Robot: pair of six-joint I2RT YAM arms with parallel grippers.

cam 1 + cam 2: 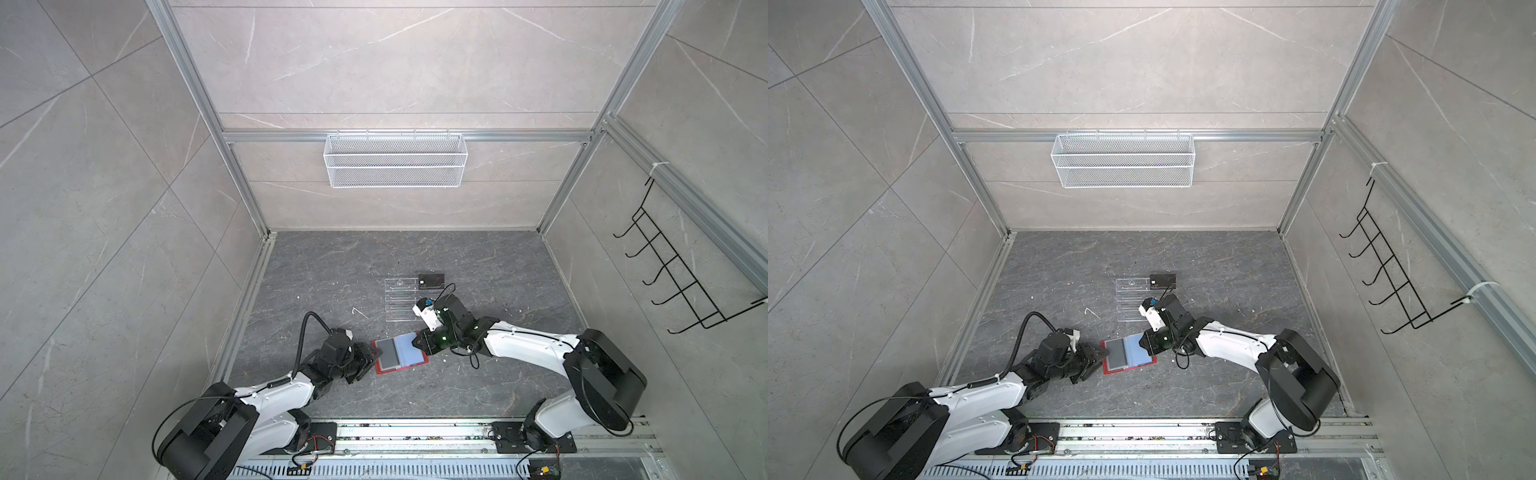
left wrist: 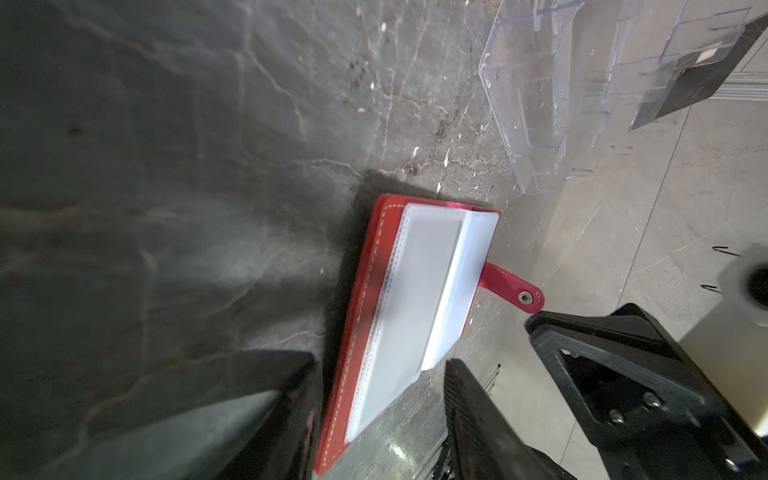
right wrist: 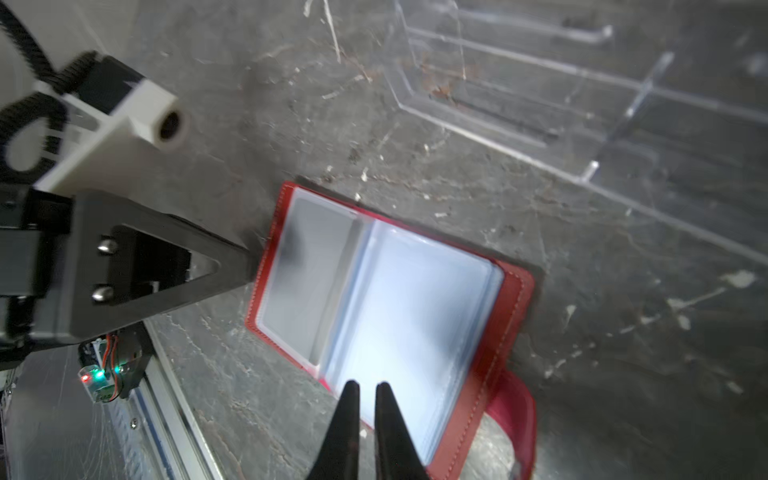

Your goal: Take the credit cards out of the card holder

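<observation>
The red card holder (image 1: pixel 405 353) (image 3: pixel 511 324) lies open and flat on the dark table. Its snap strap (image 2: pixel 515 286) sticks out to one side. A grey credit card (image 1: pixel 388 354) (image 3: pixel 307 270) sits in the sleeve on its left page. A black credit card (image 1: pixel 431 280) (image 2: pixel 698 79) with pale lettering lies beside the clear rack. My left gripper (image 1: pixel 374 351) (image 2: pixel 381 359) is open, with the holder's left end between its jaws. My right gripper (image 1: pixel 415 341) (image 3: pixel 366 384) hovers over the right-hand sleeves. Its jaws are shut to a thin slit, with nothing seen clamped.
A clear acrylic tiered rack (image 1: pixel 400 299) (image 3: pixel 540 104) stands just behind the holder. A white wire basket (image 1: pixel 395 160) hangs on the back wall and a black hook rack (image 1: pixel 681 266) on the right wall. An aluminium rail (image 1: pixel 415 436) runs along the front.
</observation>
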